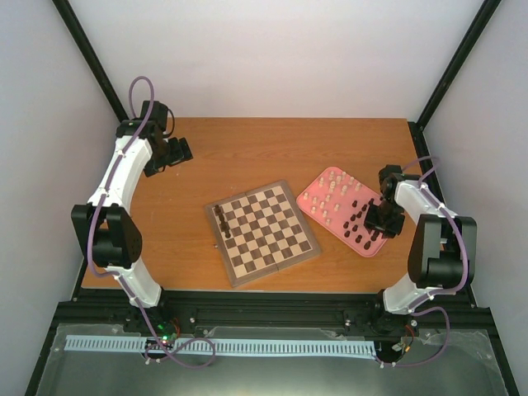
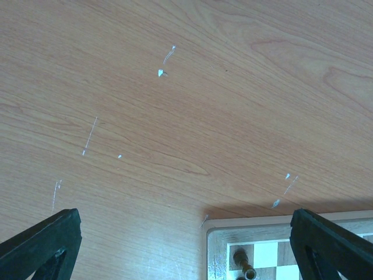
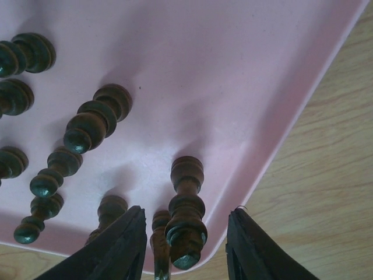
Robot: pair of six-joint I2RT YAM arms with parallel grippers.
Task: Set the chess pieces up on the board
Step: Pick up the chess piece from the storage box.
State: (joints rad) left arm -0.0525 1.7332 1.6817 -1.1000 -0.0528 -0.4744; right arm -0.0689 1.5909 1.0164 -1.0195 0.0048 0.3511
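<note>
Dark brown chess piece, ringed stem, upright at pink tray edge, sits between right gripper jaws, gaps either side; left gripper jaws spread wide.

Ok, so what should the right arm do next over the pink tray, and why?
Probably close the right end effector on the dark piece between its fingers. They straddle that piece near the pink tray's edge with gaps on both sides, so nothing looks gripped yet, and the board has only a few pieces.
</note>
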